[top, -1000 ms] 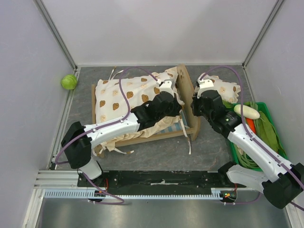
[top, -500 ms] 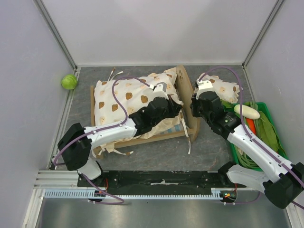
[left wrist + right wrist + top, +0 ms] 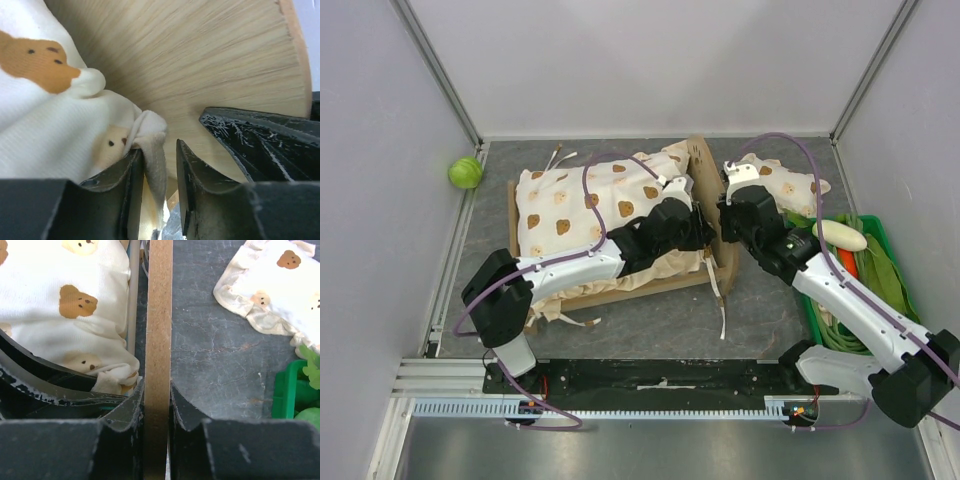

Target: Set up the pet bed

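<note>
On the grey table point(image 3: 760, 300), nearest to the arm bases, a loose white tie point(image 3: 723, 312) is seen lying flat, just in front of the pet bed point(image 3: 640, 287). The pet bed is set in the middle of the table, a bit to the left, with its long front rail facing the arms. Its headboard point(image 3: 704, 165) is stood up on the right end. The left gripper point(image 3: 703, 232) is placed inside the bed, right by the headboard. In the left wrist view its jaws are seen a little apart, so it is open. A corner of the cushion point(image 3: 145, 130) is hung in the gap and is touched by one finger point(image 3: 125, 175) only. The right gripper point(image 3: 722, 215) is placed on the other side, and the thin edge of the headboard point(image 3: 159, 315) is squeezed between its two fingers point(image 3: 182, 405). The bed is filled by the cream bear-print cushion point(image 3: 580, 200). Over on the right a green crate point(image 3: 872, 219) with leafy greens and a pale long vegetable point(image 3: 840, 235) is seen. A small frilled bear pillow point(image 3: 790, 185) is laid behind the headboard, apart from it. Far back on the left, a green ball point(image 3: 465, 172) is rested by the wall.
</note>
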